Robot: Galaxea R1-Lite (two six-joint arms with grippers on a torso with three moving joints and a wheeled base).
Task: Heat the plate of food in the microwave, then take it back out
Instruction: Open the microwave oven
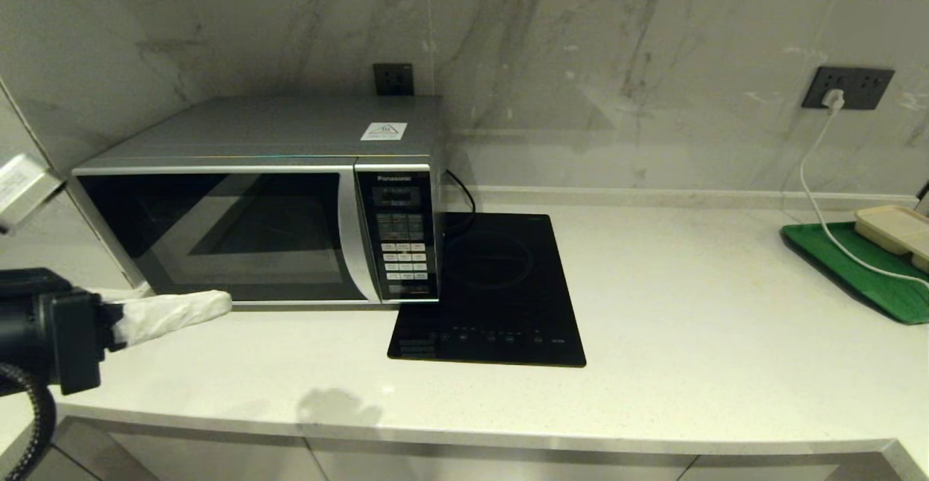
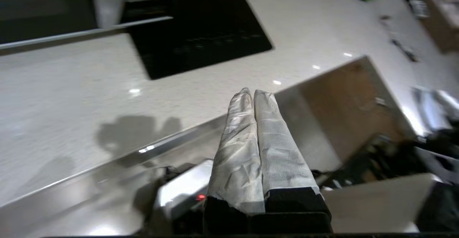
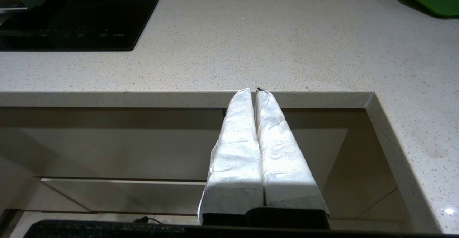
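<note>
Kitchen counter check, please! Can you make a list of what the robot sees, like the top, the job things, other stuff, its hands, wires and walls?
Surface: pale speckled countertop.
Job's things: microwave at back left, door closed; plate of food not seen.
Clutter: black induction cooktop beside the microwave; green tray at far right, with a beige tray on it.
Grippers: left gripper shut, empty, in front of the microwave; right gripper shut, empty, below the counter edge.
Cables: white cable from the wall socket across the green tray.
Surroundings: marble wall.
</note>
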